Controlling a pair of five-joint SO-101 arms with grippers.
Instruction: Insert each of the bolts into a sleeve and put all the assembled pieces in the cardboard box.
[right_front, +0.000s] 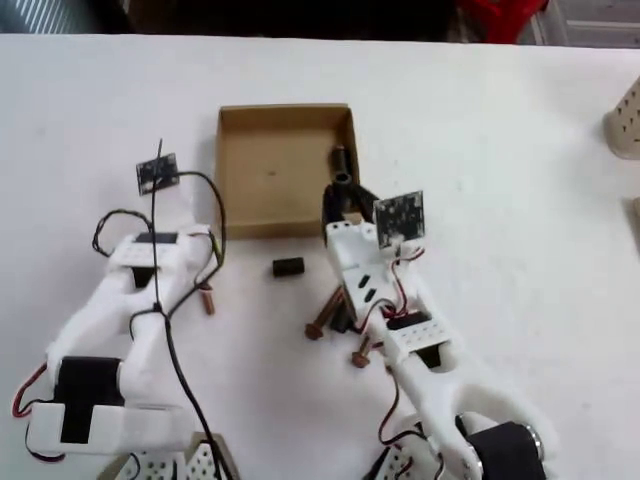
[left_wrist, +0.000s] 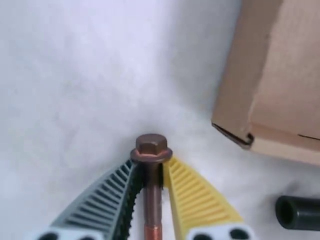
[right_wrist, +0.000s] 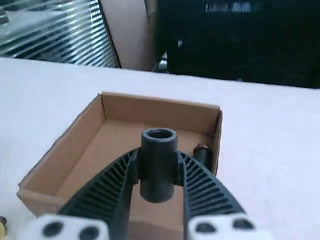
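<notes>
Left tool is clenched on a bolt, your right tool grips a sleeve by the cardboard box, so line them up straight before pushing.

So, the cardboard box is parked at the far middle of the table. An assembled piece is tucked in it against the right wall. A sleeve is held in the right gripper over the box's near right corner. A second sleeve is left just near of the box. Left of that, a bolt is held in the left gripper. Two more bolts are lying nearer, just left of the right arm.
</notes>
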